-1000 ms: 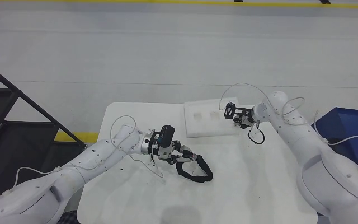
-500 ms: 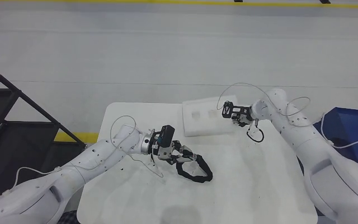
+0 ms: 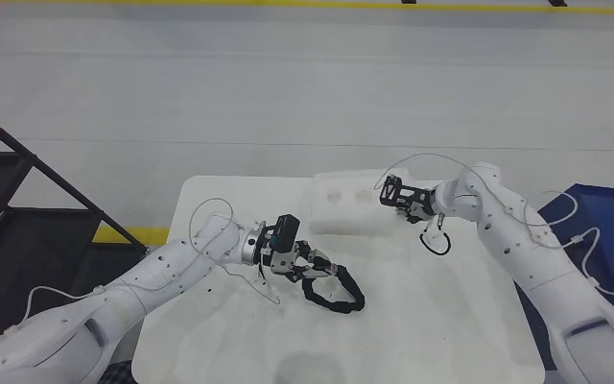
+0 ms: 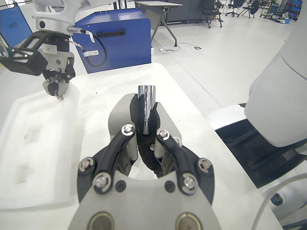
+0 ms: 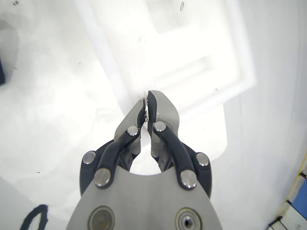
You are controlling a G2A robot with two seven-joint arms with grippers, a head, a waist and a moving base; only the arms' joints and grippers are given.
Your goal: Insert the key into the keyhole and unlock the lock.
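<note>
left fingers [image 4: 133, 108] clamped on lock [image 4: 146, 96]; right fingers [image 5: 152, 107] pinching key [image 5: 145, 111] at foam tray [image 5: 239, 68] edge.

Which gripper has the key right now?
The right gripper, at the edge of the foam tray: it pinches a thin toothed key. The left gripper is shut on the shiny cylinder of the lock instead.

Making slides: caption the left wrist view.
Left gripper clamps the chrome lock cylinder; right gripper holds a small metal key over the white foam tray.
</note>
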